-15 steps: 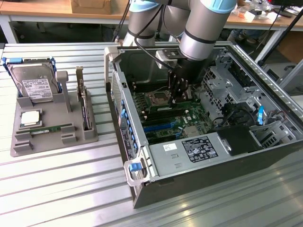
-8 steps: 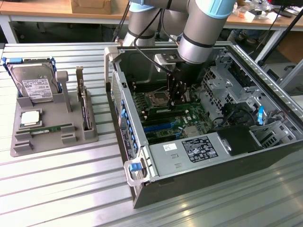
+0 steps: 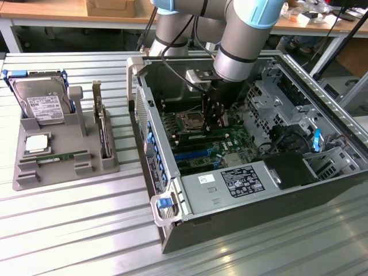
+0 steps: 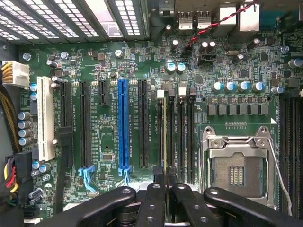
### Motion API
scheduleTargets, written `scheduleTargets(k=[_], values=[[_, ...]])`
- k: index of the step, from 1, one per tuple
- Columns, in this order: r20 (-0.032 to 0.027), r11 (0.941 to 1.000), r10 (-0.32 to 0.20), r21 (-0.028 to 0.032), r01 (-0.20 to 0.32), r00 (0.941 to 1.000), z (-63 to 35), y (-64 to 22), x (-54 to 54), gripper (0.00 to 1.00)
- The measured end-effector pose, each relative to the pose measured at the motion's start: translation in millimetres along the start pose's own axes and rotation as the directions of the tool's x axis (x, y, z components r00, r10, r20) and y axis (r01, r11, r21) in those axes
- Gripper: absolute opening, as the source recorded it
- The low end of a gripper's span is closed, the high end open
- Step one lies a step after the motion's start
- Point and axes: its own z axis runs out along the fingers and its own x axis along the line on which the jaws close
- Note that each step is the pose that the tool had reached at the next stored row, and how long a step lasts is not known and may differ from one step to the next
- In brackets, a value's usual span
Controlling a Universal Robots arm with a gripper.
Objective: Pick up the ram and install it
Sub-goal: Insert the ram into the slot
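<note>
Our fingers (image 4: 155, 194) stand narrow, apparently pinching the ram (image 4: 164, 132) edge-on between them; light, stiff, fragile, best gripped mid-edge.

Open computer case (image 3: 172, 190) lies on its side on the ribbed metal worktop (image 3: 75, 230), motherboard (image 3: 201, 135) exposed. Empty processor socket (image 4: 236, 170) sits beside the black memory slots. Power supply with label (image 3: 241, 181) occupies the near end. At the exterior view's left, a grey holder tray (image 3: 63, 167) carries a hard drive (image 3: 43, 103), a processor chip (image 3: 35, 144) and an upright expansion card (image 3: 103, 129).
</note>
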Motion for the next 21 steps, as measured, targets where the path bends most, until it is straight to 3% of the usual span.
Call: scheduleTargets(k=[7,21], values=[[0.0002,1.0000,0.000,0.0000,0.000,1.0000,1.9,-5.6,-0.2,0.12],[0.0001,1.0000,-0.003,0.0005,0.003,1.0000,4.4,-6.1,2.0,0.13]])
